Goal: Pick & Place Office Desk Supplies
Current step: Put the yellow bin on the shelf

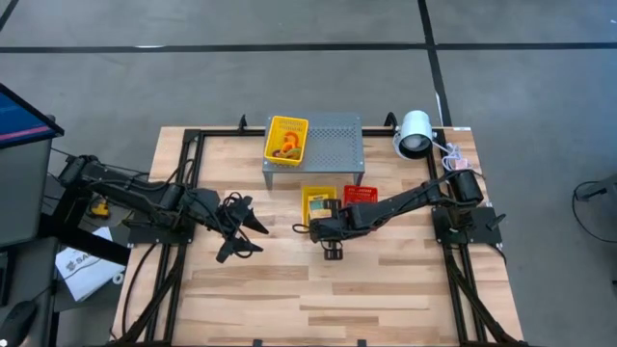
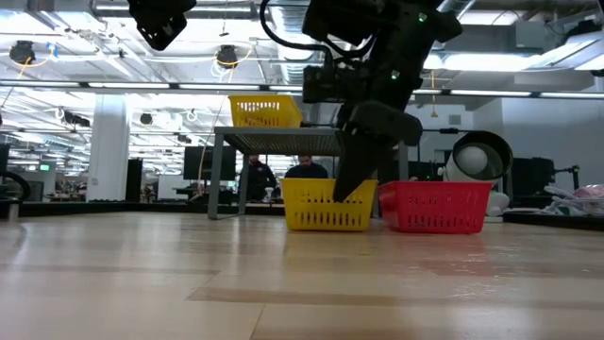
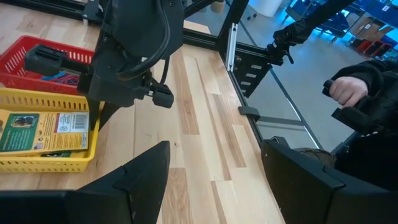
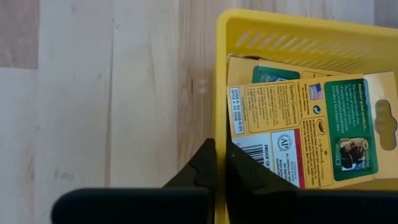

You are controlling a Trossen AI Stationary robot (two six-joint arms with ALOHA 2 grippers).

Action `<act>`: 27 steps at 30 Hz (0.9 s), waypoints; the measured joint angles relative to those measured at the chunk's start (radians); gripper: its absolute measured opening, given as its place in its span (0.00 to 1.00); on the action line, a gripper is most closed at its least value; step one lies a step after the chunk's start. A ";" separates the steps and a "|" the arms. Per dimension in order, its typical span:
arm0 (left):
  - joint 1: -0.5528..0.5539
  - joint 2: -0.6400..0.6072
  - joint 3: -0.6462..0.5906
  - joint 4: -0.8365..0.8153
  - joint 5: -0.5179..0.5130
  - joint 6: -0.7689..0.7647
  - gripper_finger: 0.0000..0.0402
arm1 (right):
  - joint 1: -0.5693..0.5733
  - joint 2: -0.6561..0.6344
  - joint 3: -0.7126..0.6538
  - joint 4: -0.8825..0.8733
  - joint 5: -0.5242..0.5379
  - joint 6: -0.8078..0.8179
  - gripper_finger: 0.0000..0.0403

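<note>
From above, take the grey perforated metal stand (image 1: 316,145) as your landmark. One yellow mesh basket (image 1: 286,138) sits on its top with orange band loops (image 1: 286,146) inside. Just in front of the stand, a second yellow basket (image 1: 319,200) and a red basket (image 1: 361,194) stand side by side on the table. Your right gripper (image 1: 331,253) hangs at the front edge of that second yellow basket. Your left gripper (image 1: 243,228) waits well off to the left of the stand, fingers spread wide.

At table height, the right gripper (image 2: 351,189) comes down at the front yellow basket (image 2: 329,205), with the red basket (image 2: 435,206) right beside it and the stand (image 2: 283,142) behind.

Your left wrist camera shows its own fingers (image 3: 134,180) wide apart and empty, and a yellow-and-green card box (image 3: 43,130) lying flat in the basket.

Your right wrist camera shows the fingers (image 4: 198,171) drawn narrow with the yellow rim (image 4: 219,93) between them. You seem to be pinching the basket wall, not the card box (image 4: 305,127), which lies untouched inside.
</note>
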 joint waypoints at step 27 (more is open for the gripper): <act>0.000 0.000 0.000 -0.018 0.000 0.000 0.62 | 0.120 0.000 0.309 -0.335 0.062 0.036 0.00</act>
